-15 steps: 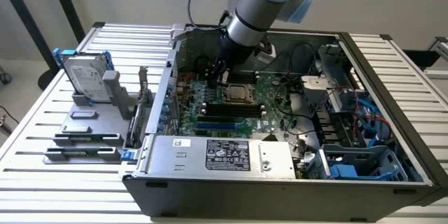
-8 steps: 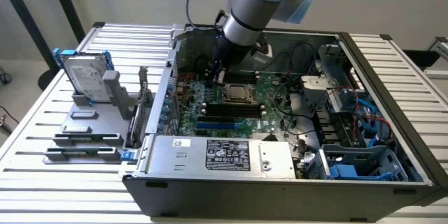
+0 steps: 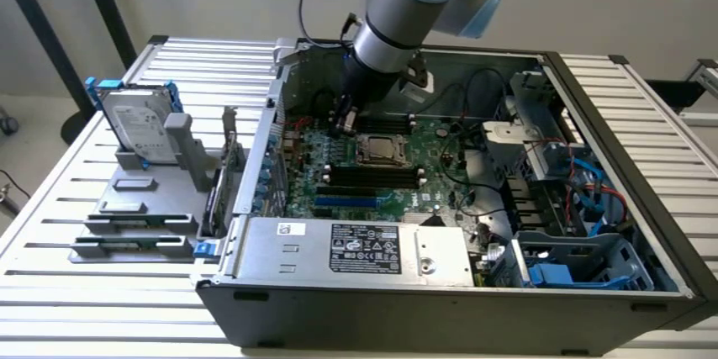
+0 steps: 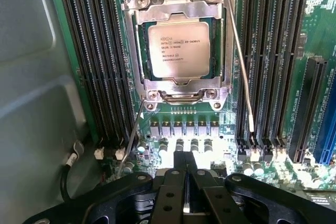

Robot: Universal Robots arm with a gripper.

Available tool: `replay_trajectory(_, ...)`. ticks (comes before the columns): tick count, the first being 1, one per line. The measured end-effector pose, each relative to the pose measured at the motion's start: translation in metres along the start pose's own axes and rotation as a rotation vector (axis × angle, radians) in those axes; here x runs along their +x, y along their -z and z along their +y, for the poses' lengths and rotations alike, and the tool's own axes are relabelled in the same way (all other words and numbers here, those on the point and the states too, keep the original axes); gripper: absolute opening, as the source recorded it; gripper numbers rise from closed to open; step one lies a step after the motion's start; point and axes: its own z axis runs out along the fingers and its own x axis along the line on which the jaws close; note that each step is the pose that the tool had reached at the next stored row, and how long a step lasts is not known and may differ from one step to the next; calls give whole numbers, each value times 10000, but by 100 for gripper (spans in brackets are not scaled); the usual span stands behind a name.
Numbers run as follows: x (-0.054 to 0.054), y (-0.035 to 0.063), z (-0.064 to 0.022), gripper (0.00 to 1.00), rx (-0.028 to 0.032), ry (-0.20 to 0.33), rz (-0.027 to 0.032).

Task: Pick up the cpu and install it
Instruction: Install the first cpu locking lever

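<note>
I saw the claw (image 4: 185, 165) pinched fully shut with nothing in it, hanging just above the motherboard (image 4: 315, 30). The cpu (image 4: 178, 45) lay flat inside its metal socket frame (image 4: 178, 94), between the banks of memory slots (image 4: 100, 61), near the claw but apart from it.

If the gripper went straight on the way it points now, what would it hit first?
Likely the row of small components beside the socket, not the cpu seated in it; depth is unclear.
</note>
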Motion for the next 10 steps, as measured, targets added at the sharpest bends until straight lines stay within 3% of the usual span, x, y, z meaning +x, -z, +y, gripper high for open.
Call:
replay_trajectory(5,2,62,-27,11,-10,-288,291)
replay_trajectory(10,-7,135,-53,11,31,-442,515)
